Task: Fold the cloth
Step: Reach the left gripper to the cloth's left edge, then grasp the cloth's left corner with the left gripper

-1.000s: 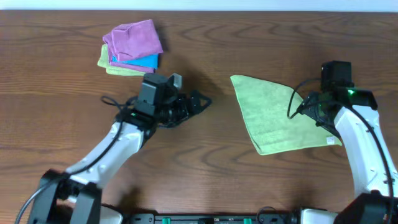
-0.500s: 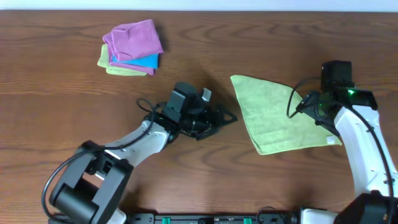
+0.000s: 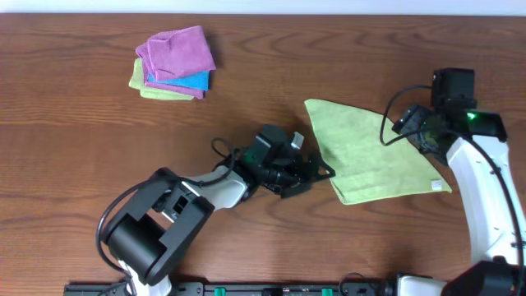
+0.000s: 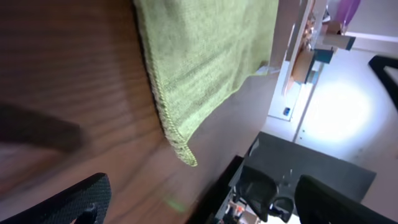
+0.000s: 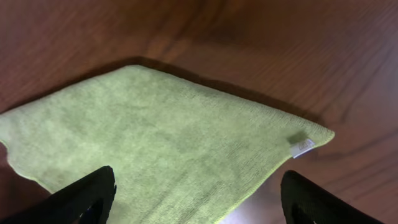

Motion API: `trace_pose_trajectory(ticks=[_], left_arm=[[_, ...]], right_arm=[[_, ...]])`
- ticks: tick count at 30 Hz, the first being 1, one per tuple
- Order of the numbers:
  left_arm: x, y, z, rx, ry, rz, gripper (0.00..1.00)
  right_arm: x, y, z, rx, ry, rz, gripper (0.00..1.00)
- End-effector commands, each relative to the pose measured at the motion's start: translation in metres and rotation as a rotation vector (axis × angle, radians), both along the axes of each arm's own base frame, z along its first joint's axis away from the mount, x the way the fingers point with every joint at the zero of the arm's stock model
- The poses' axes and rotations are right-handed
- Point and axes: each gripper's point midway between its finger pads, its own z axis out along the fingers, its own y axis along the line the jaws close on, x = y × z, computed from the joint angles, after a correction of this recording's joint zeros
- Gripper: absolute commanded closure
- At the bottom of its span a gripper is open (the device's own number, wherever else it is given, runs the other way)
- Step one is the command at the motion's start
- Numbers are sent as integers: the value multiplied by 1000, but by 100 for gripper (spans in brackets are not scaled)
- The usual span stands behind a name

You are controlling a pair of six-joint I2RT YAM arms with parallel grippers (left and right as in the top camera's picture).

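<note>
Plain yellow-green cloth (image 3: 366, 156), purple cloth (image 3: 177, 49), blue cloth (image 3: 194, 80), brown wood-grain table (image 3: 74, 156)

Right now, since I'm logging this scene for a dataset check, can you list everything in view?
cloth: one, yellow-green, lying on the table right of centre
tag: one, white, at a corner of that cloth
purple cloth: two, purple, one on top of and one under the blue cloth in a stack at the upper left of the overhead view
blue cloth: one, blue, middle of that stack
pale green cloth: one, pale green, bottom of that stack
table: one, brown wood, under everything
left gripper: one, black, open, at the cloth's left edge
right gripper: one, black, open, over the cloth's right part
</note>
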Motion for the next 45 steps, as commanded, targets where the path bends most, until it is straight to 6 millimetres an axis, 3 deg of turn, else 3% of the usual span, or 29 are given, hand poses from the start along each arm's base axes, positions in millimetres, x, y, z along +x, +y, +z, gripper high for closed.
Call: trace_pose_trajectory(ticks=[1, 18, 30, 33, 37, 41, 45], left_arm=[[1, -6, -1, 3, 15, 12, 5], [-1, -20, -22, 59, 28, 91, 5], [-1, -66, -24, -43, 84, 3, 4], [-2, -67, -23, -46, 71, -9, 0], [-3, -66, -25, -41, 71, -11, 44], [-2, -66, -25, -41, 45, -23, 74], [2, -63, -25, -44, -1, -36, 94]], right_arm=[[5, -2, 10, 1, -30, 4, 15], [8, 6, 10, 42, -41, 22, 15], [8, 7, 10, 49, -42, 25, 14], [9, 9, 10, 59, -43, 29, 14], [9, 9, 10, 61, -43, 30, 14], [9, 13, 9, 78, -45, 38, 13], [9, 17, 9, 99, -46, 47, 13]])
